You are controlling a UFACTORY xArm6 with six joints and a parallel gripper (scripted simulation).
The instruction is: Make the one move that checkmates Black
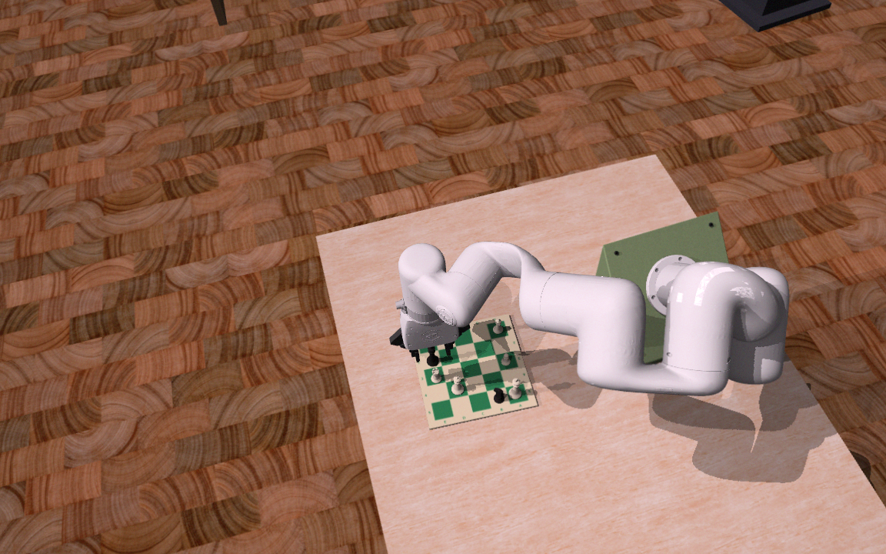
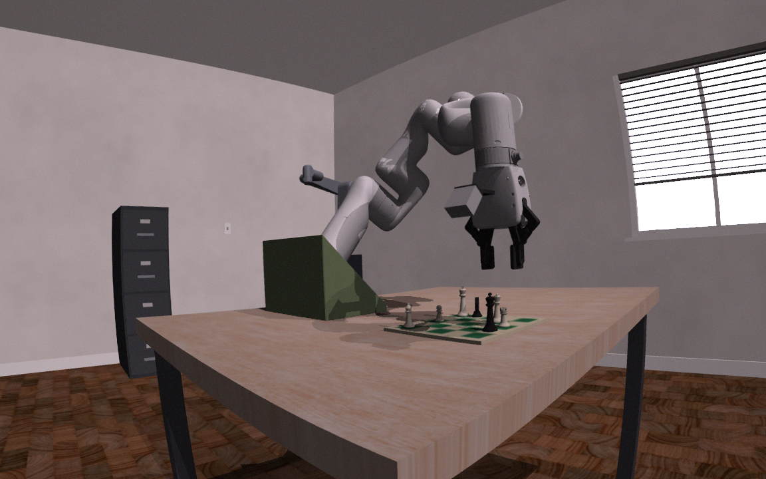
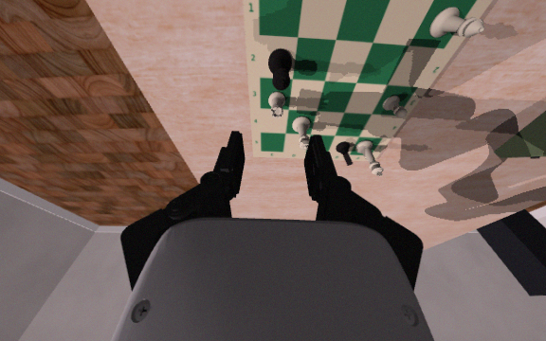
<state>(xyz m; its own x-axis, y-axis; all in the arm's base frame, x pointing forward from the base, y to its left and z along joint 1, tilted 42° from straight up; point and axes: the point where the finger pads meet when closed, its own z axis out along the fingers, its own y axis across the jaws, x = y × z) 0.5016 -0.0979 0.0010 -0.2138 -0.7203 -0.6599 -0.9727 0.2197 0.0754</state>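
A small green-and-cream chessboard (image 1: pixel 443 410) (image 2: pixel 527 321) (image 3: pixel 274 15) lies on the table. My gripper (image 2: pixel 502 263) (image 3: pixel 275 147) is open and empty. It hangs well above the board's edge on the rank 1 side. A tall black piece (image 1: pixel 432 358) (image 2: pixel 489 313) (image 3: pixel 280 63) stands upright on a2. A white piece (image 1: pixel 436 375) (image 3: pixel 277 100) stands right beside it on a3. Another white piece (image 1: pixel 457 385) (image 3: pixel 300 126) stands on b4. A black pawn (image 1: pixel 499 395) (image 2: pixel 476 306) (image 3: pixel 344 148) and a tall white piece (image 1: pixel 514 388) (image 2: pixel 462 301) (image 3: pixel 366 151) stand side by side on rank 5.
Two more white pieces stand on the board: one (image 1: pixel 504 358) (image 3: pixel 391 104) near the e-file edge and one (image 1: pixel 497 327) (image 3: pixel 453 24) at the rank 1 corner. The arm's green base block (image 1: pixel 666 248) (image 2: pixel 302 279) stands behind the board. The table edge (image 1: pixel 336 330) runs close to the board.
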